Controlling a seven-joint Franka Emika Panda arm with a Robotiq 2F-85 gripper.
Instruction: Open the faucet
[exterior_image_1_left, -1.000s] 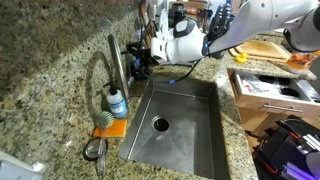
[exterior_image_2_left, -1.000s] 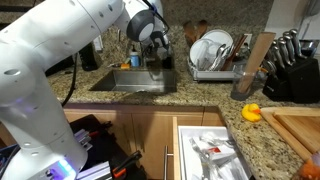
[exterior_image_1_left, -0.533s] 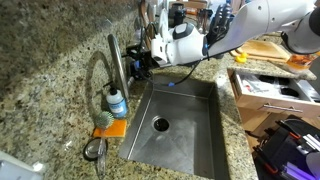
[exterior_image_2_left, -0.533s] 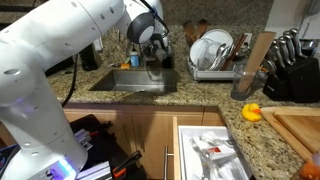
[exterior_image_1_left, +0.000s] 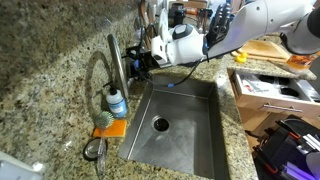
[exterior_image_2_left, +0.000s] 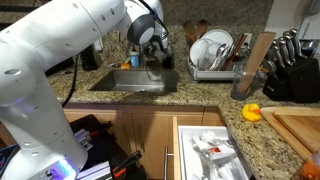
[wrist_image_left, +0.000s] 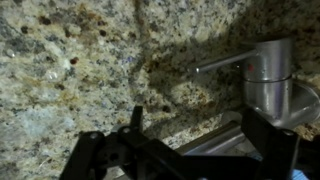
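1. The faucet (exterior_image_1_left: 114, 62) is mounted on the granite surface (exterior_image_1_left: 50, 60) at the sink (exterior_image_1_left: 190, 135) rim. A soap bottle (exterior_image_1_left: 117, 102) and an orange sponge (exterior_image_1_left: 110, 128) are set just beside its base.
2. The gripper (exterior_image_1_left: 141, 63) is held near the post, at the sink's back corner.
3. Wrist view only: the jaws are seen spread, with nothing between them. A steel cylinder with a thin lever (wrist_image_left: 266, 62) is seen close ahead.
4. A dish rack (exterior_image_2_left: 215, 52), knife block (exterior_image_2_left: 290, 68) and yellow duck (exterior_image_2_left: 251, 112) are shown in an exterior view only. The faucet cannot be made out there behind the arm (exterior_image_2_left: 60, 50).

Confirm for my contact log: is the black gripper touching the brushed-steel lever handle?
No; in the wrist view the brushed-steel lever handle juts out above the open black gripper, granite showing between them.
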